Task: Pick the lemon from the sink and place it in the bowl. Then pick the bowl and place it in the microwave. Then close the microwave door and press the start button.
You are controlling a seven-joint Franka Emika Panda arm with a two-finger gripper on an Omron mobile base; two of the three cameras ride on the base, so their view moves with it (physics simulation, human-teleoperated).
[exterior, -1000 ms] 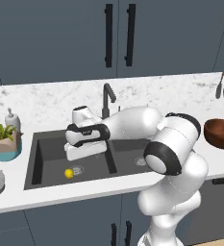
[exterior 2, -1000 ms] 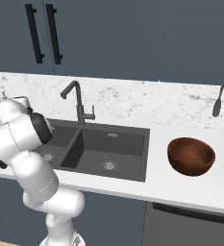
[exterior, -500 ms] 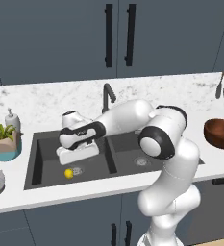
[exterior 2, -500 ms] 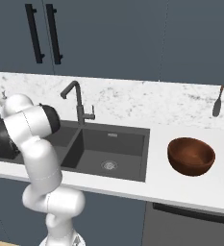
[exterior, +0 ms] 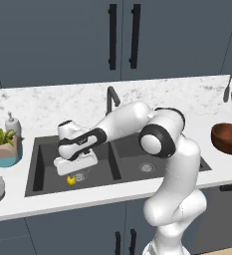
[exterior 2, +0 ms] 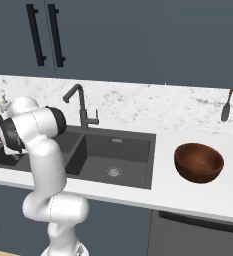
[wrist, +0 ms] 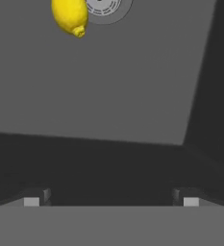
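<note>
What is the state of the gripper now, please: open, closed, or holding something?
Gripper: open and empty, above the sink floor; the lemon lies free ahead of it.

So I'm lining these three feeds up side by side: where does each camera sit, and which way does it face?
Left base view: behind the arm's left, facing forward and down at the sink; the arm reaches from lower right, gripper over the lemon.
Right base view: behind the arm's right, facing the same counter; arm at lower left, bowl to the right.
Hand view: on the hand, looking into the basin; fingertips at the bottom, lemon at top.
Both base views share sink, faucet and bowl.
</note>
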